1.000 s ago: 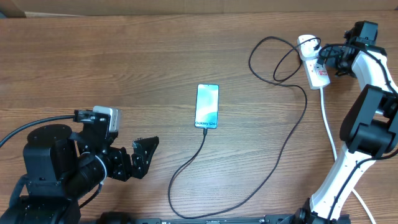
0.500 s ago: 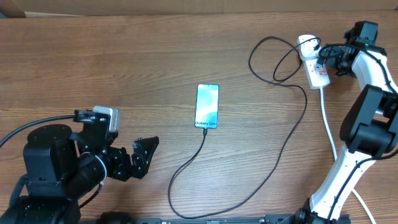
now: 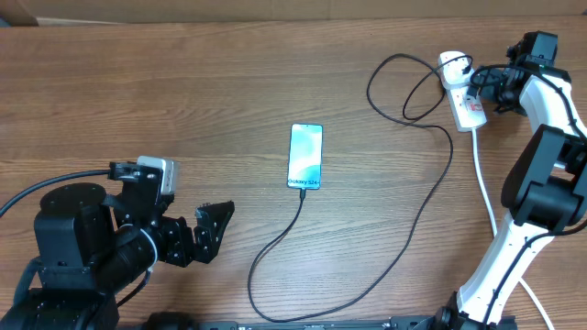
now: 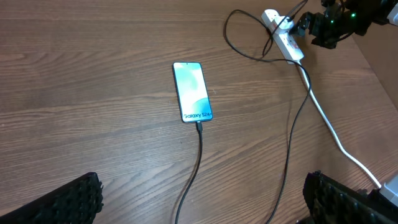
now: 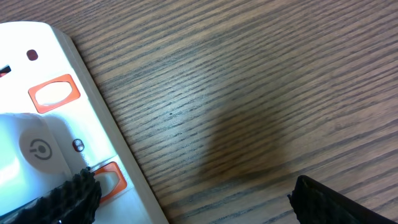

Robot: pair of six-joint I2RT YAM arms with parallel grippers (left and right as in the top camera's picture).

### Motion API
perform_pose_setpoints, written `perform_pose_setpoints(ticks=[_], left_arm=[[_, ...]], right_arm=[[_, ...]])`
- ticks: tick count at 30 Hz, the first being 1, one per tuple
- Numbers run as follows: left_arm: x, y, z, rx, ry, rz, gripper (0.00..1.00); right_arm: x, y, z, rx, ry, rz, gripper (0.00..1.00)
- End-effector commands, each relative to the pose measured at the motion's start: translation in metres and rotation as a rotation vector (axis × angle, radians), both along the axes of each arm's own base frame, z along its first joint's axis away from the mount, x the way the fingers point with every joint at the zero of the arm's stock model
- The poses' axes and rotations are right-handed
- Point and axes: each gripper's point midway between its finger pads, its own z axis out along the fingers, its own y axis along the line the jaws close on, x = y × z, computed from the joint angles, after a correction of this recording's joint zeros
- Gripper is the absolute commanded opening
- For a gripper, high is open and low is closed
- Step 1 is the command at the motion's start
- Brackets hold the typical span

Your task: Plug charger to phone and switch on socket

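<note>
Phone (image 3: 305, 157) lay screen up near the middle of the counter (image 3: 138, 92), the charger (image 3: 417, 225) plugged into its near end (the black cable looped away to the socket (image 3: 463, 92) by the far right corner). My right fingers (image 3: 483, 84) hung spread wide just over that socket. My left fingers (image 3: 213, 229), spread and empty, sat near the front left corner.

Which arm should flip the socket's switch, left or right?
Right. The right gripper hangs open just over the socket, while the left gripper sits far away, beyond the phone.
</note>
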Motion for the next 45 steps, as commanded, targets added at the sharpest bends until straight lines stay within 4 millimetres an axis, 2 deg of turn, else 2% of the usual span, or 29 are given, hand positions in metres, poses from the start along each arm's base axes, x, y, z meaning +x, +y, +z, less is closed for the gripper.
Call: perform_pose_setpoints(ticks=[1, 10, 14, 19, 25, 30, 32, 35, 37, 40, 42, 45], left_arm=[[-0.001, -0.002, 0.004, 0.002, -0.018, -0.019, 1.00], [-0.001, -0.002, 0.004, 0.002, -0.018, -0.019, 1.00], [-0.001, -0.002, 0.004, 0.002, -0.018, -0.019, 0.99], [-0.001, -0.002, 0.004, 0.002, -0.018, -0.019, 1.00], [-0.001, -0.002, 0.004, 0.002, -0.019, -0.019, 1.00], [-0.001, -0.002, 0.004, 0.002, -0.018, -0.019, 1.00], [-0.001, -0.002, 0.004, 0.002, -0.019, -0.019, 1.00], [-0.001, -0.002, 0.004, 0.002, -0.018, -0.019, 1.00], [-0.001, -0.002, 0.004, 0.002, -0.019, -0.019, 1.00], [-0.001, -0.002, 0.004, 0.002, -0.018, -0.019, 1.00], [-0.001, -0.002, 0.004, 0.002, -0.018, -0.019, 1.00], [-0.001, -0.002, 0.004, 0.002, -0.018, -0.019, 1.00]], right_arm=[[-0.002, 0.111, -0.045, 0.243, 0.067, 0.275, 1.00], [0.003, 0.118, -0.036, 0.280, 0.043, 0.290, 1.00], [0.006, 0.117, -0.014, 0.283, 0.029, 0.272, 1.00], [0.009, 0.113, 0.046, 0.279, -0.057, 0.218, 1.00], [-0.006, 0.099, 0.149, 0.201, -0.196, 0.137, 1.00], [-0.043, 0.090, 0.249, 0.111, -0.344, 0.057, 1.00], [-0.071, 0.088, 0.297, 0.071, -0.426, 0.011, 1.00], [-0.100, 0.093, 0.338, 0.045, -0.504, 0.011, 1.00], [-0.114, 0.096, 0.359, 0.028, -0.548, 0.021, 1.00], [-0.122, 0.098, 0.368, 0.024, -0.568, 0.022, 1.00], [-0.122, 0.098, 0.365, 0.026, -0.559, 0.022, 1.00], [-0.115, 0.097, 0.346, 0.037, -0.514, 0.019, 1.00]])
